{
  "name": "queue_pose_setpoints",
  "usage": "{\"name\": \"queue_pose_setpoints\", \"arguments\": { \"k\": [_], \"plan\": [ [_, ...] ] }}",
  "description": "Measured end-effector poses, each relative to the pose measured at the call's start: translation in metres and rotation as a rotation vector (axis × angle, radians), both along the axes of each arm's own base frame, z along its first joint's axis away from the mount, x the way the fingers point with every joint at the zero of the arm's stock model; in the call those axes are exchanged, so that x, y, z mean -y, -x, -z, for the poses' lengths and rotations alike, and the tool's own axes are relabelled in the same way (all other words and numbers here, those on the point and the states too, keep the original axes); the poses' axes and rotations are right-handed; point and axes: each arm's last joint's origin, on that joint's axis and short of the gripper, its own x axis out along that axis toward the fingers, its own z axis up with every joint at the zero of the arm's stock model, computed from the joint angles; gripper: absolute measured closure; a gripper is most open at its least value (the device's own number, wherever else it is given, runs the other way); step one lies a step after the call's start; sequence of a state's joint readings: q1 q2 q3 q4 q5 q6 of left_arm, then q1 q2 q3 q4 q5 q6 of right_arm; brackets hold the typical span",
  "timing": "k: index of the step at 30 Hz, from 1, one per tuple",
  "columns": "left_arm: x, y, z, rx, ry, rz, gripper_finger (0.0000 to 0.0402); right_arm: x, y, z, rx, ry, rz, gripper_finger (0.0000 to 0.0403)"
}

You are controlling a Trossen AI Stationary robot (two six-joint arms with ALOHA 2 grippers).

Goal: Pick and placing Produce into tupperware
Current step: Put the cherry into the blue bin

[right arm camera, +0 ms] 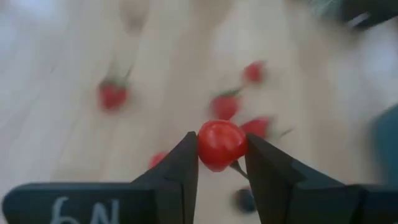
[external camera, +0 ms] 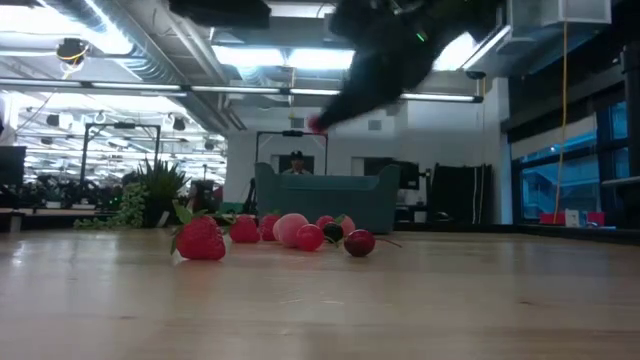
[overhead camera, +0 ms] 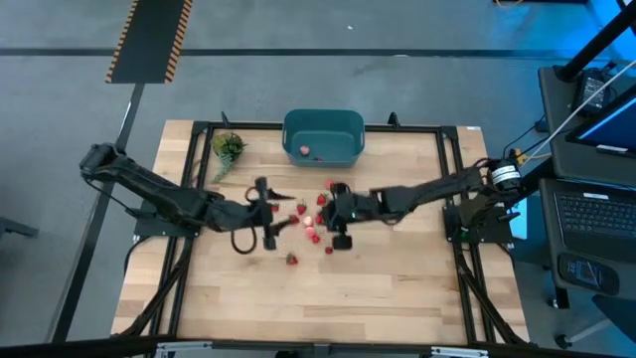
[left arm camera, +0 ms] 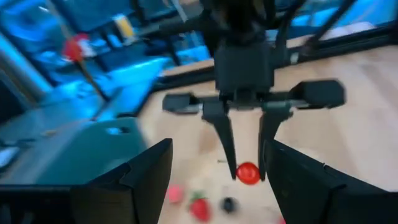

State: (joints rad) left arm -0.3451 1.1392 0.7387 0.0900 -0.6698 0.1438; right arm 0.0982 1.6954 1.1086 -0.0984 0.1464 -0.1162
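Observation:
The teal tub point(overhead camera: 323, 137) stands at the table's far middle, with a pink piece and a small dark red one inside. Several small red pieces point(overhead camera: 310, 227) lie loose on the wood between the two grippers; the low view shows them as a cluster point(external camera: 300, 232) with a strawberry point(external camera: 200, 240) nearest. My right gripper point(overhead camera: 336, 211) hovers over this scatter, shut on a round red piece point(right arm camera: 221, 144). My left gripper point(overhead camera: 270, 214) waits just left of the pieces, open point(left arm camera: 217, 186), facing the right gripper. My right gripper pinches the round red piece point(right arm camera: 211, 149) between its two fingertips point(right arm camera: 186, 162), one on either side, pointing down from above. The piece point(external camera: 318, 125) is lifted clear of the table, well above the other pieces.
A green leafy bunch point(overhead camera: 228, 149) lies near the table's far left corner. A black frame point(overhead camera: 199, 127) runs round the tabletop. Bare wood lies toward the near edge point(overhead camera: 328, 308). A person point(external camera: 296, 162) shows in the room behind the tub.

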Motion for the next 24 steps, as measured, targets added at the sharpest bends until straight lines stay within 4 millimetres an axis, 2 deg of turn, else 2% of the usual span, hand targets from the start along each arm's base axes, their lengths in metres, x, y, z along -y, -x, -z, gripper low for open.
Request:
{"name": "queue_pose_setpoints", "arguments": {
  "k": [4, 8, 14, 20, 24],
  "plan": [
    [-0.008, 0.013, -0.014, 0.026, -0.073, -0.069, 0.0156, 0.029, -0.006, -0.039, 0.023, 0.077, 0.064, 0.0286],
    [-0.017, 0.022, -0.021, 0.009, -0.142, -0.092, 0.0156, 0.069, -0.007, -0.07, 0.023, 0.132, 0.139, 0.0288],
    [-0.033, 0.027, -0.026, -0.003, -0.168, -0.157, 0.0156, 0.136, 0.004, -0.097, 0.025, 0.169, 0.292, 0.0288],
    [-0.051, 0.029, -0.024, -0.044, -0.178, -0.234, 0.0157, 0.195, 0.022, -0.092, 0.012, 0.073, 0.37, 0.0288],
    [-0.061, 0.028, -0.022, -0.068, -0.169, -0.254, 0.0156, 0.226, 0.025, -0.068, -0.047, 0.014, 0.455, 0.0288]
  ]
}}
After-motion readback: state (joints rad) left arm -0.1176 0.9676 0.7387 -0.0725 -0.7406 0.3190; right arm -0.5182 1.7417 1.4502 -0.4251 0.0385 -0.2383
